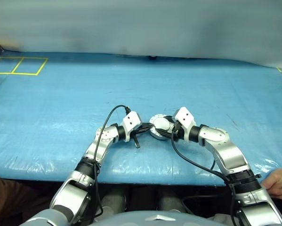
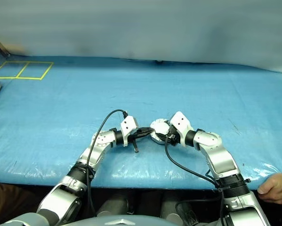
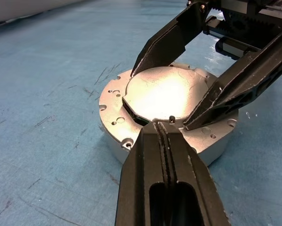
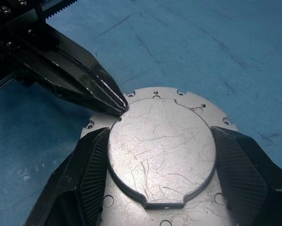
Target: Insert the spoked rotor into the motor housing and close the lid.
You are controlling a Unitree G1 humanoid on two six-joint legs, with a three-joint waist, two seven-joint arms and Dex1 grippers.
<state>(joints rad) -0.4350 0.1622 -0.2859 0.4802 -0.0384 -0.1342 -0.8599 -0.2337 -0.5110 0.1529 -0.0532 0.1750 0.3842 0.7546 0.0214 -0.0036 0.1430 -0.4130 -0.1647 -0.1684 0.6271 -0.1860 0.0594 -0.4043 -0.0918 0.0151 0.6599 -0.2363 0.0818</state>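
Observation:
The motor housing (image 3: 113, 123) sits on the blue table sheet, a silver round body with a holed flange. The plain grey lid (image 3: 165, 92) lies folded over its top, with a dark gap under the edge nearest my left gripper. The spoked rotor is hidden. My right gripper (image 4: 159, 132) straddles the lid, one finger against each side of it. My left gripper (image 3: 162, 125) is shut, its joined tips touching the lid's rim. In the eye views both grippers meet at the housing (image 1: 158, 127) in the middle of the table.
Blue plastic sheeting (image 1: 60, 103) covers the table, and its front edge runs just below my arms. Yellow tape squares (image 1: 18, 66) mark the far left corner. A person's hand (image 1: 278, 181) rests at the table's front right edge.

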